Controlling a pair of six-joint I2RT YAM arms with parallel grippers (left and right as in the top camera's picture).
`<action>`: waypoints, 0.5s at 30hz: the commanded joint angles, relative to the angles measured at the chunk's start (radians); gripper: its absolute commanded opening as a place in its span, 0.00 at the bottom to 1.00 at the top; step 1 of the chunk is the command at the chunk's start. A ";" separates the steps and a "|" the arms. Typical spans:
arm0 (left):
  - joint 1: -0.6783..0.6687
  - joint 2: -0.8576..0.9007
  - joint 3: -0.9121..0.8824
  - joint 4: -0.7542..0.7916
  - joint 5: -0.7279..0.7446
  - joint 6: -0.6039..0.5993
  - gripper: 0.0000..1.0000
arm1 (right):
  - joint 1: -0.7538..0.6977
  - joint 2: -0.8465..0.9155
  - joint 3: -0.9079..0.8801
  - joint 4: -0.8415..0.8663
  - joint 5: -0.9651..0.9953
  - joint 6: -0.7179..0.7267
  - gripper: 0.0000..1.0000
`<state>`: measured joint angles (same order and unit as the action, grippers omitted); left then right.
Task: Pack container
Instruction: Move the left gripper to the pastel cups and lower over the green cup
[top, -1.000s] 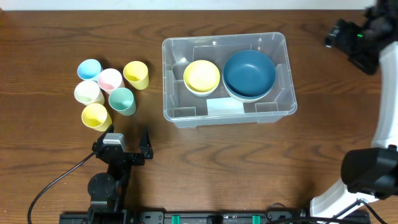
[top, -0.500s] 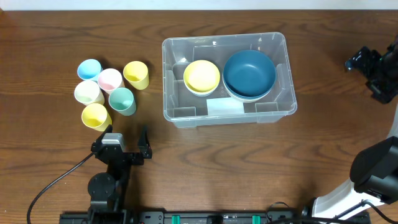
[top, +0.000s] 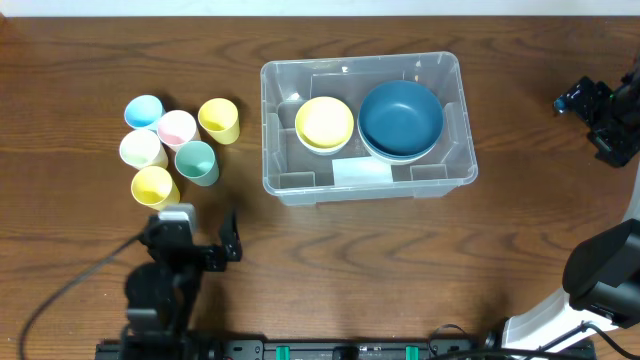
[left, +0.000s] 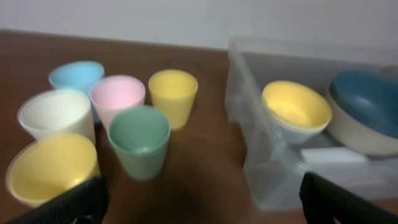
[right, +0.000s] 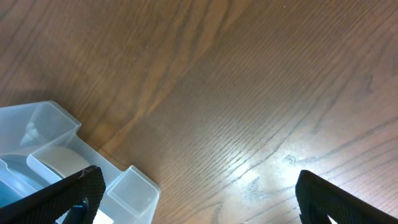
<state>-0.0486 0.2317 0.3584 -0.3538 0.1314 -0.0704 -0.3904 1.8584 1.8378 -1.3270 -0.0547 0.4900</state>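
The container (top: 266, 120) stood on the table (top: 400, 270) with its long axis running left to right across the robot's front and its open top up. Inside it, a yellow bowl (top: 324, 123) sat towards the left end and a larger blue bowl (top: 401, 118) just beside it on the right, nested on a pale bowl of which only the rim showed. The white label (top: 360, 172) lay flat at the container's near wall.

Close beside the container's left short end stood six cups in a tight cluster: a blue cup (top: 144, 111), pink cup (top: 177, 128), yellow cup (top: 219, 119), cream cup (top: 141, 149), green cup (top: 196, 161) and a second yellow cup (top: 153, 186).

The left gripper (top: 192, 232) was on the near side of that cluster, so the container lay ahead of it and to its right. Its jaws stood wide with nothing between them. The right gripper (top: 592, 122) hung well beyond the container's right short end, also spread wide and holding nothing. Its wrist view caught only a corner of the container.

As the cups looked to be what remained to pack, the left arm was plainly the nearer. Its carry would likely run rightward, along the container's long axis, over the left wall.
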 joint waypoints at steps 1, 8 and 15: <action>-0.002 0.156 0.203 -0.074 0.010 0.014 0.98 | -0.002 -0.007 -0.003 0.000 0.002 0.011 0.99; -0.002 0.555 0.583 -0.353 0.010 0.038 0.98 | -0.002 -0.007 -0.003 0.000 0.002 0.011 0.99; -0.003 0.840 0.795 -0.553 0.012 0.085 0.98 | -0.002 -0.007 -0.003 0.000 0.002 0.011 0.99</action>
<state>-0.0486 1.0039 1.1023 -0.8818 0.1322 -0.0177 -0.3904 1.8584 1.8370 -1.3270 -0.0555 0.4904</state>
